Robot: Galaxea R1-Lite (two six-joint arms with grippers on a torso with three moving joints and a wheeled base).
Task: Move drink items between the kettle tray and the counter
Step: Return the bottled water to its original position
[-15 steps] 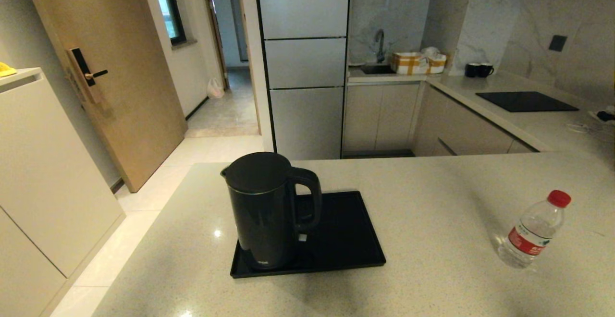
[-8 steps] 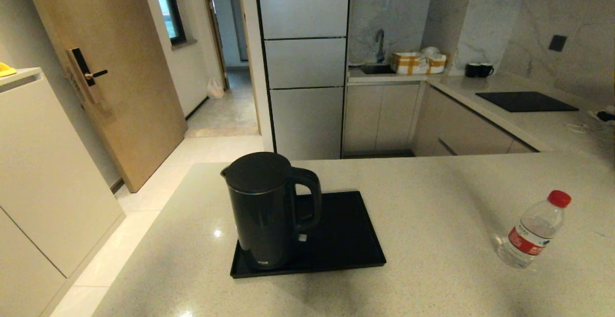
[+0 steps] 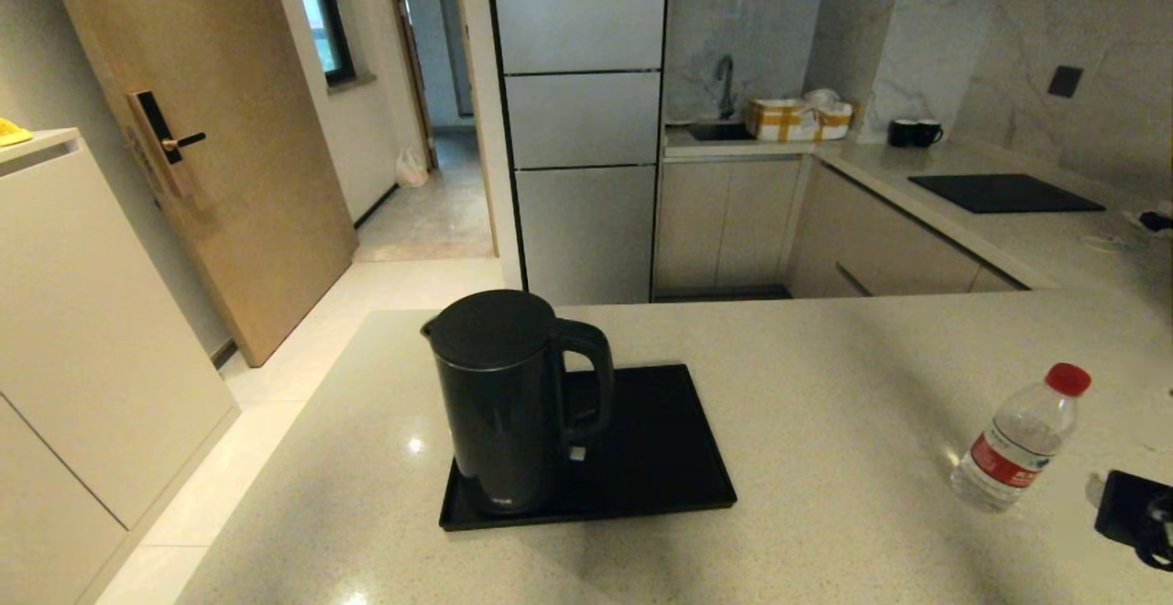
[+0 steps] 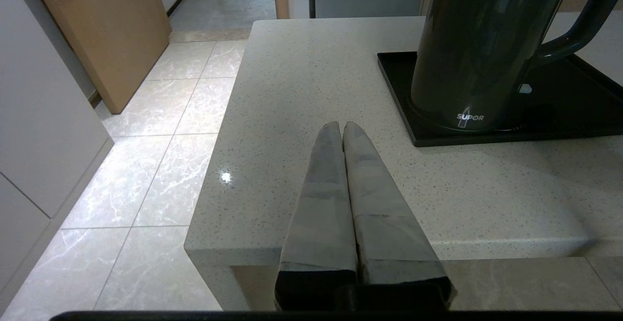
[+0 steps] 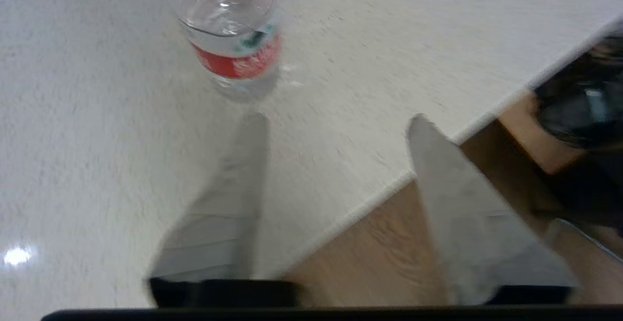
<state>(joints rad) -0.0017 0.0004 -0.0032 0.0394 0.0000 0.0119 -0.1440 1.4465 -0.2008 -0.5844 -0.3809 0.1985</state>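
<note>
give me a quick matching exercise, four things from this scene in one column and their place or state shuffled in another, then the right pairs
Things:
1. kettle
2. water bottle
3. left gripper
4. right gripper

Place or state:
A. open, near the counter edge, short of the bottle
B. standing on the tray
C. shut, over the counter beside the tray
D. standing on the bare counter, away from the tray

Pairs: 1-B, 2-D, 3-C, 4-A

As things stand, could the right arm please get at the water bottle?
Probably yes: the right hand is open, pointed at the water bottle, with only bare counter between them.
</note>
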